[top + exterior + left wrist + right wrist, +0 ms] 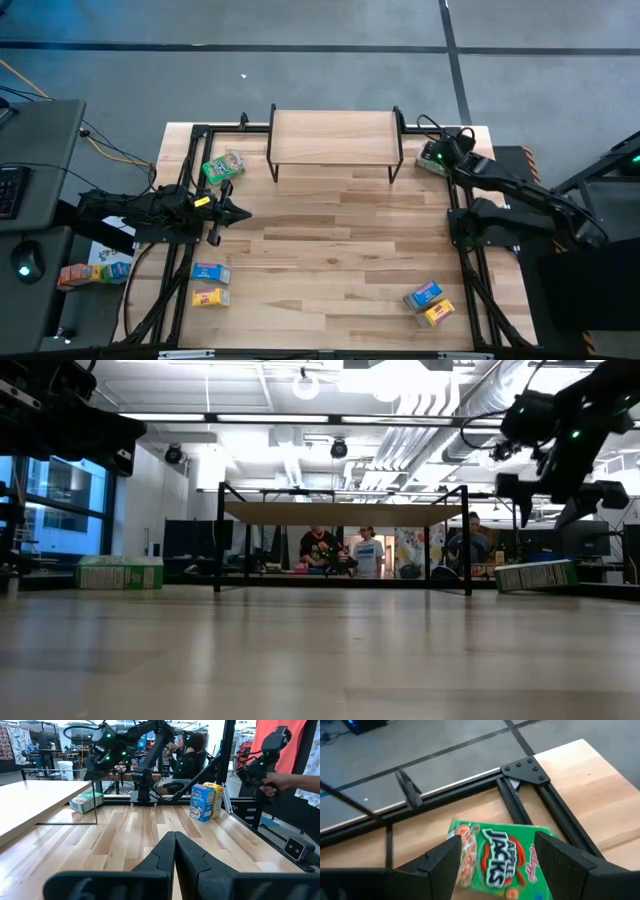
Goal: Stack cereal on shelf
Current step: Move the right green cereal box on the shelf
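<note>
Cereal: you see 1 green box (500, 857) lying flat at the table's far right corner, beside the shelf (334, 136), whose top is bare. The right gripper (497, 857) hovers over it, fingers spread to either side. The left gripper (232, 213), fingers pressed together, waits at the left edge, near the other green box (223, 167).

In the right wrist view the green box (502, 855) runs off the bottom edge, its ends covered by the right tool's fingers (445, 862). From above, that tool (447, 152) hides most of this box. The left tool's fingers (172, 855) are cut off below
</note>
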Tool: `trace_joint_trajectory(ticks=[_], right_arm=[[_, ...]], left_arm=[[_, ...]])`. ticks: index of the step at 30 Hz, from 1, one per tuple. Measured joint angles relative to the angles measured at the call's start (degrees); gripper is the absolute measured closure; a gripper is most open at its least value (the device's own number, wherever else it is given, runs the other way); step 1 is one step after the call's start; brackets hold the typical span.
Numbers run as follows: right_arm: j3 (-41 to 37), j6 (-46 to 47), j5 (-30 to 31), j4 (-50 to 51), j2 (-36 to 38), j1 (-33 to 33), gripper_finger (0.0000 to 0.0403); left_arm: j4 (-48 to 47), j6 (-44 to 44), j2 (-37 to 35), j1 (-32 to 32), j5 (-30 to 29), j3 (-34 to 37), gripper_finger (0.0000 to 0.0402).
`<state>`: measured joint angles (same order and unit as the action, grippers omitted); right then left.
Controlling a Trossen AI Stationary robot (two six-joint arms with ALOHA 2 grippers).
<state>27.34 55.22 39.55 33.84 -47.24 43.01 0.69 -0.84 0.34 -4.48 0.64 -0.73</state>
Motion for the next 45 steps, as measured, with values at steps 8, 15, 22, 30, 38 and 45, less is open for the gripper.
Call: trace_joint_trajectory(ticks=[8,15,22,30,38,45], right_arm=[[-0.1,-2.8,-0.9,-5.2,-10.5,6.8,0.0215],[-0.1,-4.3,0.3,-13.2,-17.6,8.5,0.0371],[-0.1,-4.3,0.2,-18.5,-22.9,10.8,0.0382],[-0.1,-4.5,-0.4,-22.8,-24.1,11.1,0.0398],[-0.1,-8.0,-9.4,-22.1,-24.1,12.1,0.0402],[0.0,-9.7,-12.8,-19.5,-23.7,11.5,0.0403]], left_arm=[[0.0,0.0,0.0,0.0,0.0,0.0,0.0401],[0.0,0.0,0.0,0.0,0.0,0.0,0.0401],[0.0,0.0,0.0,0.0,0.0,0.0,0.0401],[0.0,0.0,0.0,0.0,0.0,0.0,0.0401],[0.0,0.0,0.0,0.0,0.0,0.0,0.0401],[0.0,0.0,0.0,0.0,0.0,0.0,0.0401]])
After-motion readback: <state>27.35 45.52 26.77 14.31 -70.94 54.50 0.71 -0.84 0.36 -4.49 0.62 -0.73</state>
